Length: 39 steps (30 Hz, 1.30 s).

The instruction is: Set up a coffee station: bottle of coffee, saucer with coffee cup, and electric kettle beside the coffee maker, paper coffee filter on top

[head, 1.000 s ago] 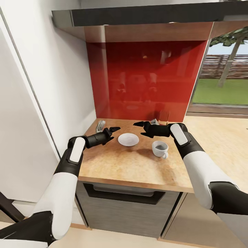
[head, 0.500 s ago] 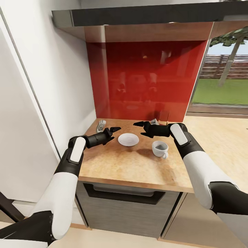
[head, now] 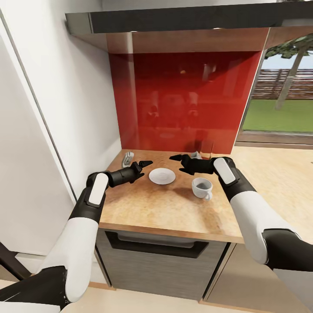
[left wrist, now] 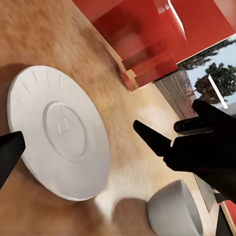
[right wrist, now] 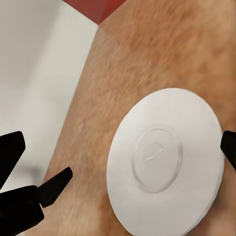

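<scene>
A round white saucer [head: 162, 176] lies flat on the wood-grain countertop [head: 165, 211], and it fills much of the wrist views [left wrist: 61, 132] [right wrist: 164, 162]. To its right, apart from it, the white coffee cup [head: 202, 188] stands upright with its handle toward the front. My left gripper [head: 145, 165] hovers open just left of the saucer. From the back right, my right gripper [head: 175, 158] reaches over the saucer's far edge, open, its fingers [left wrist: 157, 142] empty. Both grippers hold nothing. The coffee maker, bottle, filter and kettle are out of view.
A red glass backsplash [head: 187, 100] closes the back, a white wall [head: 65, 108] the left, and a dark hood [head: 182, 19] hangs overhead. The counter's back left corner is bare. A pale object [head: 195, 154] sits behind my right gripper.
My right arm has shifted slightly toward the saucer. The left arm, saucer and cup have not moved.
</scene>
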Motion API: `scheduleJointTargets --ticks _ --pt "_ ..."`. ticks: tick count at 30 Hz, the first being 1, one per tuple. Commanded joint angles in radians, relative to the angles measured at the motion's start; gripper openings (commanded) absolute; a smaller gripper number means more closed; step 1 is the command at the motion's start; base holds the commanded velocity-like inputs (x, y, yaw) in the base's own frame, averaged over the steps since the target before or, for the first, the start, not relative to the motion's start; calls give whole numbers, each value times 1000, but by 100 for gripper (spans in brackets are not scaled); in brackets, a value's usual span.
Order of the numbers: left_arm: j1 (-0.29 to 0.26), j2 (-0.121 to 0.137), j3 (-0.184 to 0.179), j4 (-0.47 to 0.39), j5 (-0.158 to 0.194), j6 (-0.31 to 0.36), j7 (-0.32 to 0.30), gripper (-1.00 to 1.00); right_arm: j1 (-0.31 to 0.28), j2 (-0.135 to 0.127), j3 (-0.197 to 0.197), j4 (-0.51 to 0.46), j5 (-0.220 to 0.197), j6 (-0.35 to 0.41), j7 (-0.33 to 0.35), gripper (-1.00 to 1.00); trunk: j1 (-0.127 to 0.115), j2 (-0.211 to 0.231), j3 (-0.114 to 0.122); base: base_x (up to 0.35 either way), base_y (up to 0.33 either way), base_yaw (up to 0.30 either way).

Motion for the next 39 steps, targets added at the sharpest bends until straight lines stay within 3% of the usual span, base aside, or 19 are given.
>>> scheduleJointTargets --ticks 1,8,18,39 --pt "-1 -1 5 0 -6 6 -7 100 -1 1 2 1 7 1 4 100 0 -1 -1 0 0 0" --pt "-1 -1 5 0 -6 6 -7 100 -1 20 2 3 8 -1 -13 100 0 -1 -1 0 0 0" --pt "-1 -1 5 -1 -6 6 -7 100 -1 46 1 3 7 -5 -111 100 0 -1 -1 0 0 0" --pt "-1 -1 5 -1 -6 6 -7 100 -1 50 0 7 7 -6 -118 100 0 -1 -1 0 0 0"
